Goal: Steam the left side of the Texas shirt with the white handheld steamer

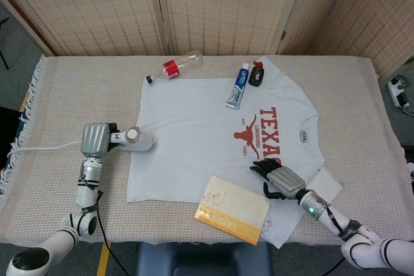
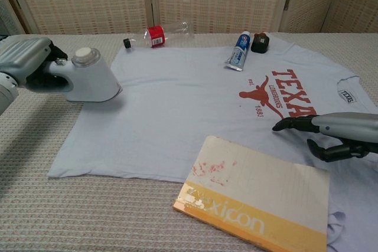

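The light grey Texas shirt [image 1: 194, 134] [image 2: 177, 104] lies flat on the table, its red print toward the right. My left hand [image 1: 96, 139] [image 2: 26, 63] grips the handle of the white handheld steamer [image 1: 134, 139] [image 2: 91, 78]. The steamer hangs slightly above the cloth at the shirt's left edge, its nose pointing right. A white cord [image 1: 45, 148] trails left from it. My right hand [image 1: 279, 179] [image 2: 325, 133] rests on the shirt below the print, fingers spread and holding nothing.
A yellow-edged book [image 1: 233, 210] [image 2: 254, 196] lies over the shirt's near hem. A toothpaste tube [image 1: 237, 86] [image 2: 238, 51] and a black item [image 1: 257, 74] [image 2: 260, 43] lie on the shirt's far edge. A plastic bottle [image 1: 181, 64] [image 2: 160, 32] lies behind the shirt.
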`<state>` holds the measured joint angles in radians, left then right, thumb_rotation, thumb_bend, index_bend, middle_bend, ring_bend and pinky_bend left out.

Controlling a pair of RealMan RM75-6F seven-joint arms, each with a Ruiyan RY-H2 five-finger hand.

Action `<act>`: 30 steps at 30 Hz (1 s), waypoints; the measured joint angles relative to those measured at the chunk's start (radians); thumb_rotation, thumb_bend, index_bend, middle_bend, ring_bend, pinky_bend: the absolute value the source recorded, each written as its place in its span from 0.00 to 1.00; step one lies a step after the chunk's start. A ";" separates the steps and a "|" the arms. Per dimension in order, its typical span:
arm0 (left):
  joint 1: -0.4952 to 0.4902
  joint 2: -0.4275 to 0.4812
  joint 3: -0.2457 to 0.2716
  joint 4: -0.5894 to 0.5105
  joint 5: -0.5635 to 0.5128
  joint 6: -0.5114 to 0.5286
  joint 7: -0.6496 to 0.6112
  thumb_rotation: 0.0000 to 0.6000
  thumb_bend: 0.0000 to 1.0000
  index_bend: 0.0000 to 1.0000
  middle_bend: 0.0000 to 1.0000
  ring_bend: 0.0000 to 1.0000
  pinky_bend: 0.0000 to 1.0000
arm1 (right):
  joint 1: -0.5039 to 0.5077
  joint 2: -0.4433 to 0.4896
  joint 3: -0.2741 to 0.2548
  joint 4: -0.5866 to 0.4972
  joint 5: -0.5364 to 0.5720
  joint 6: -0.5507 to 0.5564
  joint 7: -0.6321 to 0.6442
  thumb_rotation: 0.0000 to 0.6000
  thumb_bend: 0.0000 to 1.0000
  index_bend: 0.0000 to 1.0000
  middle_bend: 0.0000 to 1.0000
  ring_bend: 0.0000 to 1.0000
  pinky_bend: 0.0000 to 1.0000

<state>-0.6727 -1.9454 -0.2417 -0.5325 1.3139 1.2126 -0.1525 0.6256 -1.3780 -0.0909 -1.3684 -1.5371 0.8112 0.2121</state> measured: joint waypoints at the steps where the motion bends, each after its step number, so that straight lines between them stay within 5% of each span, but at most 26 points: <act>1: 0.001 0.007 0.011 -0.050 0.018 0.018 0.009 1.00 0.35 0.90 1.00 0.85 0.83 | -0.001 0.001 0.000 0.000 0.001 0.000 0.000 0.29 0.84 0.00 0.00 0.00 0.00; 13: -0.033 -0.013 0.065 -0.255 0.099 0.040 0.190 1.00 0.35 0.90 1.00 0.84 0.83 | -0.002 -0.004 -0.002 0.015 0.002 -0.004 0.011 0.30 0.84 0.00 0.00 0.00 0.00; 22: -0.057 -0.086 0.075 -0.171 0.102 -0.004 0.276 1.00 0.35 0.90 1.00 0.84 0.83 | 0.000 -0.006 -0.003 0.017 -0.003 -0.002 0.018 0.30 0.84 0.00 0.00 0.00 0.00; 30: -0.037 -0.109 0.078 -0.038 0.094 -0.009 0.230 1.00 0.35 0.90 1.00 0.85 0.83 | -0.001 -0.004 -0.002 0.016 -0.001 0.000 0.016 0.30 0.84 0.00 0.00 0.00 0.00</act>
<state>-0.7100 -2.0549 -0.1641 -0.5707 1.4077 1.2032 0.0779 0.6241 -1.3818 -0.0926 -1.3523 -1.5379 0.8116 0.2280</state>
